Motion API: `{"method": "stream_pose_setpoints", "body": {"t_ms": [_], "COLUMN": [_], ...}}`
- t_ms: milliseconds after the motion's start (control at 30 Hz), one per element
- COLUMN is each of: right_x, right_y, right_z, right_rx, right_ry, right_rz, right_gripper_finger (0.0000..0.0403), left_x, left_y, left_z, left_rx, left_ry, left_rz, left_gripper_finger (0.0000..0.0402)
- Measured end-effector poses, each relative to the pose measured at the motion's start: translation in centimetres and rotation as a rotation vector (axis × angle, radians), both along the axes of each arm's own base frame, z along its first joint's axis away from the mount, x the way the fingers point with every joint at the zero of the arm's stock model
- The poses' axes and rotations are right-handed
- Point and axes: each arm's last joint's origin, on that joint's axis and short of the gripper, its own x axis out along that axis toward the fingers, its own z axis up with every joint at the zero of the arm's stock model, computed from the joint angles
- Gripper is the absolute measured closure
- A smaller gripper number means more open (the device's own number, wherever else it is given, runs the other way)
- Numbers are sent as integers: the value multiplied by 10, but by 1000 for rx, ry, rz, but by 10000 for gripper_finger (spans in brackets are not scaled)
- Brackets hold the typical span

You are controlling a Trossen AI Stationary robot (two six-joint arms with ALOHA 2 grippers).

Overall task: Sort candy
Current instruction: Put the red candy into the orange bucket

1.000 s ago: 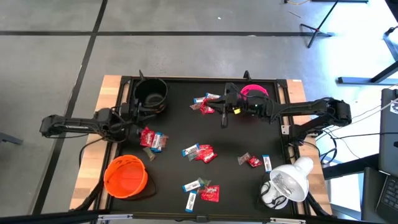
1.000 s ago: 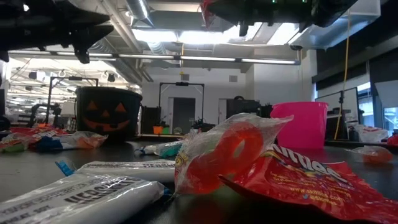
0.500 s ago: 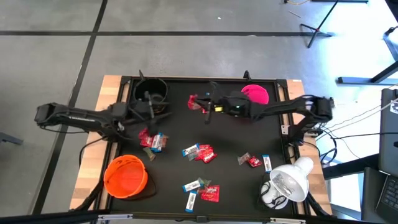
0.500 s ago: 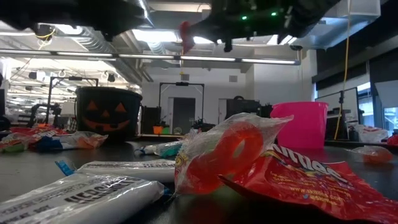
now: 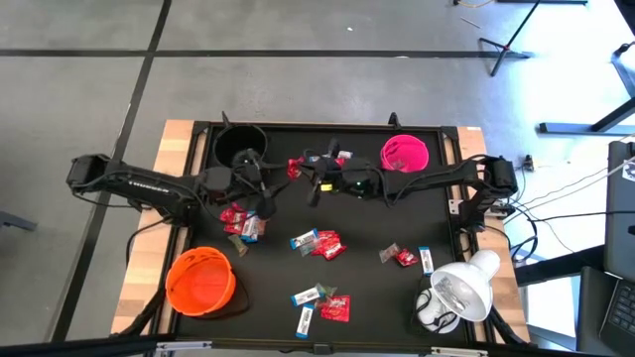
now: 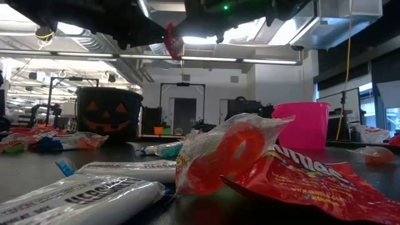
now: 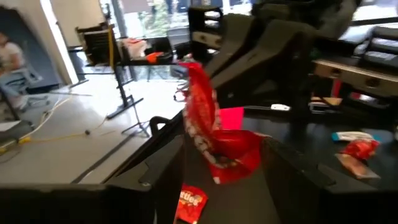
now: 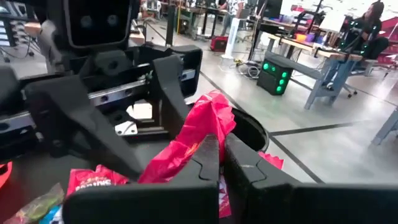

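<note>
A red-wrapped candy [image 5: 294, 167] hangs in the air above the table's far middle, near the black bowl [image 5: 241, 149]. My right gripper [image 5: 303, 171] reaches in from the table's right and is shut on it. My left gripper [image 5: 268, 183] comes from the left and is open. Its two fingers [image 7: 155, 180] stand on either side of the hanging candy [image 7: 208, 134]; I cannot tell whether they touch it. Other red and blue-and-white candy [image 5: 319, 243] lies on the black mat. The pink bowl [image 5: 405, 154] stands at the far right, the orange bowl [image 5: 200, 281] at the near left. My right gripper pinches the red wrapper by one end [image 8: 208, 127] between its two shut fingers. The fingers lie about level and come from the table's right. The candy is lifted clear of the table, and its crumpled free part [image 6: 173, 40] hangs below the fingers.
Candy clusters lie at the left [image 5: 241, 223], at the near middle [image 5: 322, 300] and at the right [image 5: 402, 256]. A white lamp [image 5: 458, 293] stands at the near right corner. People sit at desks in the room behind.
My right gripper has carried the red candy from beside the pink bowl toward the table's left, staying shut on it. My left gripper has risen and moved from beside the black bowl toward the table's right. The two grippers now meet, with the candy between my left fingers.
</note>
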Motion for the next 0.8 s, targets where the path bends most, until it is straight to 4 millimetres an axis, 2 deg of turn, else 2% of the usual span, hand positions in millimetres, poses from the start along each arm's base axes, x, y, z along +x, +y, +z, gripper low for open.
{"method": "stream_pose_setpoints", "body": {"t_ms": [300, 667, 800], "right_x": [0, 1, 1], "right_y": [3, 4, 5], "right_z": [1, 7, 7], "right_rx": [11, 39, 42], "right_ry": [-11, -88, -90], "right_rz": [18, 88, 93], "right_gripper_finger": [400, 400, 400], "left_x": [0, 1, 1], "left_y": [-2, -3, -3], "left_z": [0, -1, -1], "left_rx": [-123, -155, -162], "left_ry": [-56, -64, -66], "left_rz": [7, -44, -31], "left_gripper_finger": [204, 205, 224]}}
